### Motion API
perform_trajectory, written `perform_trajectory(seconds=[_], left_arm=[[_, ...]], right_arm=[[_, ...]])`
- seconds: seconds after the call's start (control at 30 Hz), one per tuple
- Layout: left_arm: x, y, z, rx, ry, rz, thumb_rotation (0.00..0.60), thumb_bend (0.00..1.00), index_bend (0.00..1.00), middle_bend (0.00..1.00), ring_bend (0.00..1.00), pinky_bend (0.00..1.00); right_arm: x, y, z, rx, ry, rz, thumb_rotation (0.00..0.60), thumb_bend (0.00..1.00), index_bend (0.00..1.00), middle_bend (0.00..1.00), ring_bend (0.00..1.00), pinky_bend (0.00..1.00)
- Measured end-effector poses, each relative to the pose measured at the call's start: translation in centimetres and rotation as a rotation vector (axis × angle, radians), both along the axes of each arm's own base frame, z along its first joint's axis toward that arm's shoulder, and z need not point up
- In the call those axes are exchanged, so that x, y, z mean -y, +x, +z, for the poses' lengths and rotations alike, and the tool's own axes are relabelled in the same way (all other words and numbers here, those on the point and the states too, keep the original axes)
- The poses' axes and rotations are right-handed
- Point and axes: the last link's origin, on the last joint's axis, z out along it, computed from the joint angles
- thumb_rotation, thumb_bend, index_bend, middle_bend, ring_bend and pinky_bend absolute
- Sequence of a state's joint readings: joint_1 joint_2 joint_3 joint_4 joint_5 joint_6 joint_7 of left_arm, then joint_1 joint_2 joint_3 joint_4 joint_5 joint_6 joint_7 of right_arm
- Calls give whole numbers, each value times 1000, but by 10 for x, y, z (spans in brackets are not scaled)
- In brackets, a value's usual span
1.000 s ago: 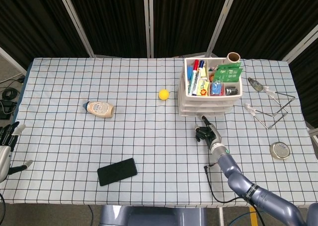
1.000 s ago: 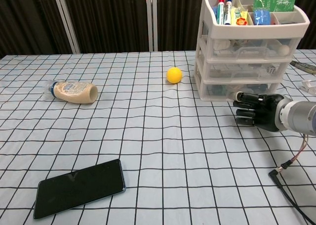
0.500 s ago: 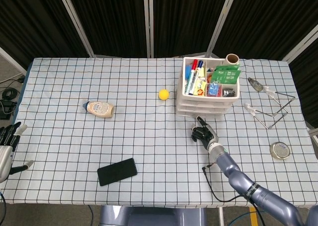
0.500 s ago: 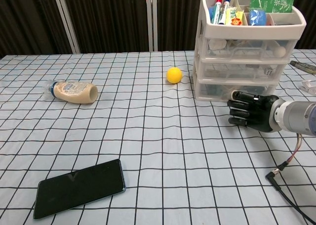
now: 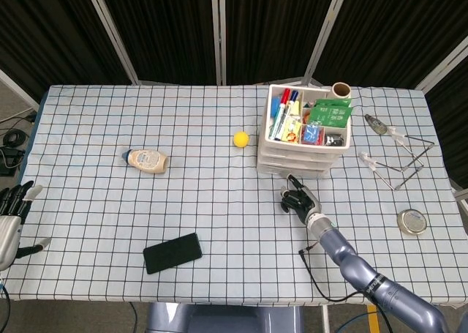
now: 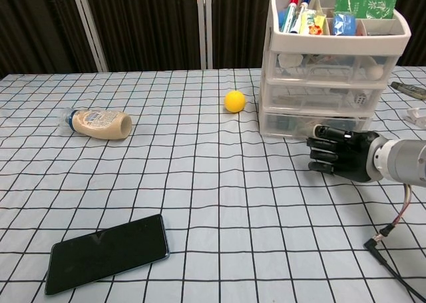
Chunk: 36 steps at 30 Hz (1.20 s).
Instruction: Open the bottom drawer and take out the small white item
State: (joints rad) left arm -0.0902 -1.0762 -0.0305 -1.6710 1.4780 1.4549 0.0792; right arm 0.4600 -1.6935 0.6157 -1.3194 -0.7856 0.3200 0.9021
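A white three-drawer unit [image 5: 303, 146] [image 6: 326, 70] stands at the right back, its top tray full of markers and packets. Its bottom drawer [image 6: 293, 122] looks closed or barely out, and the contents behind the translucent front are blurred. I cannot make out the small white item. My right hand [image 5: 298, 199] [image 6: 339, 156] sits right in front of that drawer, fingers curled, one pale fingertip hooked on the drawer front. My left hand [image 5: 11, 216] hangs at the table's left edge, fingers apart and holding nothing.
A yellow ball [image 6: 233, 101] lies just left of the unit. A mayonnaise bottle [image 6: 96, 123] lies on its side at the left and a black phone [image 6: 106, 253] near the front. A wire stand [image 5: 398, 161] and a round tin [image 5: 413, 222] sit at the right; a loose cable [image 6: 389, 230] trails by my right wrist.
The whole drawer unit has slid left and towards me along with my right hand, which drew back a little. The left hand has barely moved.
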Motion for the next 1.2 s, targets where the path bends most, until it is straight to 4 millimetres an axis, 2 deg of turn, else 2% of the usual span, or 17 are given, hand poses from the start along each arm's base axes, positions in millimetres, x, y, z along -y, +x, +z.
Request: perform_trajectory(seconds=[0.37, 0.63, 0.8, 1.0, 1.2], left_arm=[[0, 1, -2, -4, -7, 2, 600, 0, 0, 0, 0, 0], [0, 1, -2, -8, -14, 8, 600, 0, 0, 0, 0, 0], [1, 1, -3, -9, -16, 9, 600, 0, 0, 0, 0, 0], [1, 1, -3, -10, -18, 11, 600, 0, 0, 0, 0, 0], [2, 1, -1, -8, -10, 8, 600, 0, 0, 0, 0, 0]], right_arm=[[-8, -4, 0, -1, 20, 13, 600, 538, 205, 939, 959, 845], [-19, 1, 1, -2, 31, 61, 600, 521, 205, 932, 954, 843], [-28, 6, 2, -22, 19, 109, 600, 475, 151, 881, 919, 828], [-41, 10, 4, -100, -15, 196, 600, 450, 131, 843, 894, 815], [-46, 11, 11, -275, -121, 330, 600, 437, 130, 836, 887, 814]])
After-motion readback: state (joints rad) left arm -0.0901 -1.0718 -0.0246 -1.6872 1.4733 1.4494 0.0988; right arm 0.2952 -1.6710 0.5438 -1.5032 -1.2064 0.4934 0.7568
